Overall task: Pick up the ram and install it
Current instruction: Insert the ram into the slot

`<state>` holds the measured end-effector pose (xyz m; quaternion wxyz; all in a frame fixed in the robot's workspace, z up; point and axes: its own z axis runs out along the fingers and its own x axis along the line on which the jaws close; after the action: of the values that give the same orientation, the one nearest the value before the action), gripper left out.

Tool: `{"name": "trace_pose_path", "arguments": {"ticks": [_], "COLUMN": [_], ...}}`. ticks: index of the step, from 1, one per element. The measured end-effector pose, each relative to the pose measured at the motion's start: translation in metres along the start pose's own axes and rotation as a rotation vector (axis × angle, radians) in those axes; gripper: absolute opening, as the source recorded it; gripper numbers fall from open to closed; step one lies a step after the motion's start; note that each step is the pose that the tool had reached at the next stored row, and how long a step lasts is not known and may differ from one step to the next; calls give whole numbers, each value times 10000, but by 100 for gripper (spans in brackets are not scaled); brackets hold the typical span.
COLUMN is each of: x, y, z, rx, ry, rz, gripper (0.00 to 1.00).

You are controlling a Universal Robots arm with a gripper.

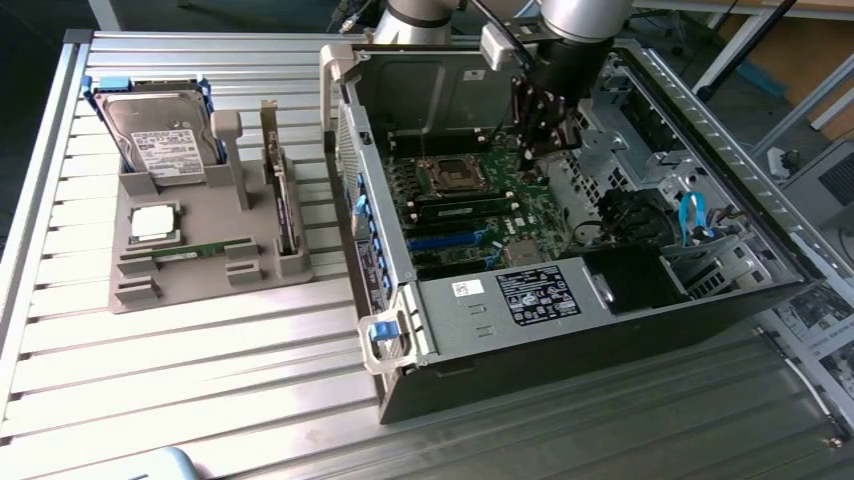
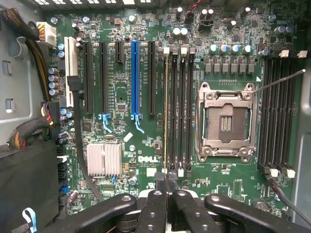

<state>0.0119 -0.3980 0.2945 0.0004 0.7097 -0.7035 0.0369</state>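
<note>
Ribbed aluminium tabletop (image 1: 200,380) is carrying an open tower computer case (image 1: 561,300) lying on its side, so that the motherboard (image 2: 146,141) is facing up toward the claw (image 2: 167,187). Well away from the claw, toward the exterior view's left, a grey holder tray (image 1: 174,285) is keeping the spare parts apart in their own places: a hard drive (image 1: 158,140), a square processor chip (image 1: 151,222) and a narrow green board (image 1: 200,248) that may be another memory stick, though I cannot tell.

The claw is hanging inside the case, above the board and clear of it, beside the empty processor socket (image 2: 226,121). Its fingers (image 2: 156,204) are pressing together, fully closed, gripping nothing.

The ram (image 2: 166,111) is standing on edge in the outermost of the four memory slots next to the socket, straight in line with the closed fingertips and apart from them. Judging by that, the stick is already sitting in its slot; whether it is fully latched is not showing.
</note>
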Motion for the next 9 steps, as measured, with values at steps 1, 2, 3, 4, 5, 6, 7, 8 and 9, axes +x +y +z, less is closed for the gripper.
{"name": "trace_pose_path", "arguments": {"ticks": [1, 2, 3, 4, 5, 6, 7, 8, 9], "x": [-1, -2, -2, -3, -3, -4, -4, -5, -5], "y": [-6, -12, -16, -21, -27, -32, -37, -42, -47], "z": [1, 1, 1, 1, 2, 2, 2, 3, 3], "rx": [1, 0, 1, 0, 0, 0, 0, 0, 0], "ry": [0, 3, 3, 4, 6, 8, 9, 12, 15], "rz": [0, 1, 0, 0, 0, 0, 0, 0, -1], "gripper": [11, 11, 11, 11, 11, 11, 11, 11, 11]}}
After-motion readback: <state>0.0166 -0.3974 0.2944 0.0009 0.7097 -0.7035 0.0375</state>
